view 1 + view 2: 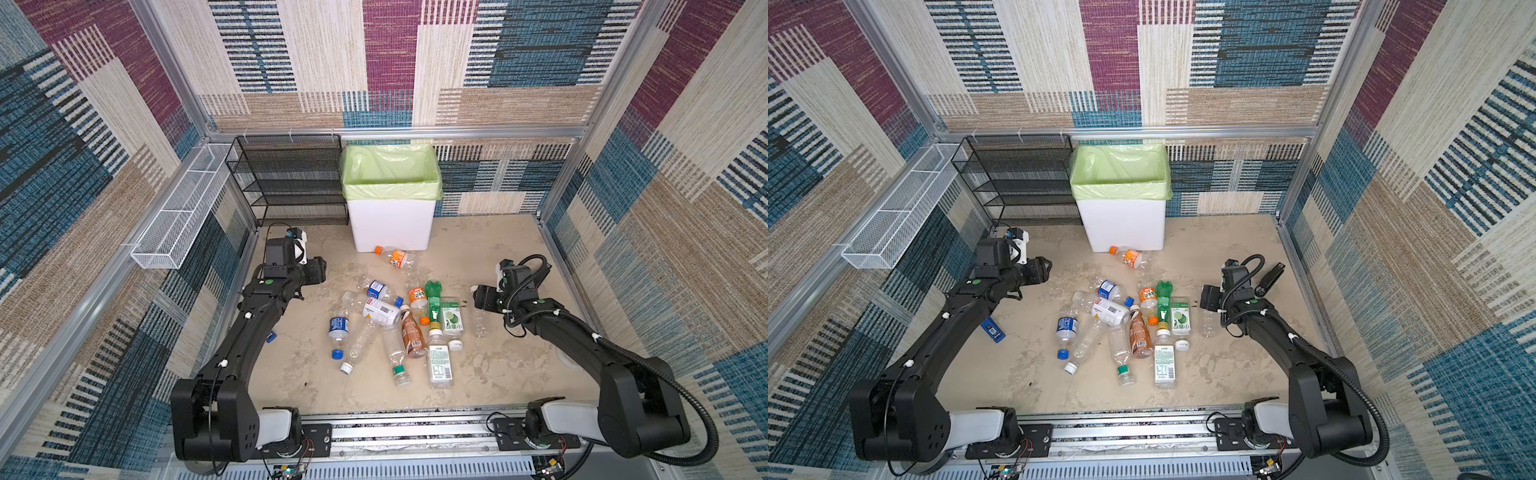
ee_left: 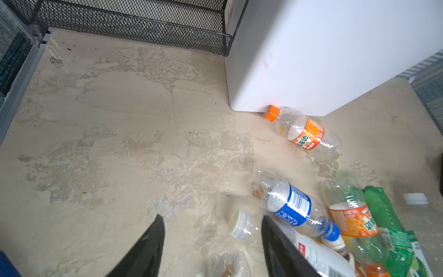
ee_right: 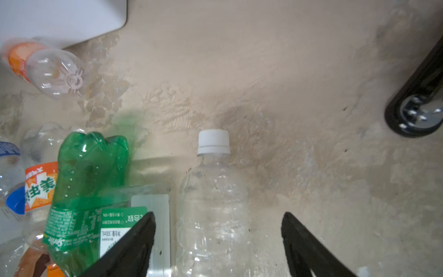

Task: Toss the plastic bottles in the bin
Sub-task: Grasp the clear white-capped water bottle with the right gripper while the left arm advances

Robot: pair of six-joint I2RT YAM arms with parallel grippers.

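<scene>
Our right claw hangs, jaws apart, astride the clear white-capped bottle, ready, we judge, to pinch it, while our left claw gapes empty.

We note woven patchwork wall panels in maroon, blue, beige and cream on three sides, set in an aluminium frame. The floor is beige, mottled and scuffed. A black mesh shelf rack stands against the back wall. A white wire basket hangs on the left wall.
</scene>
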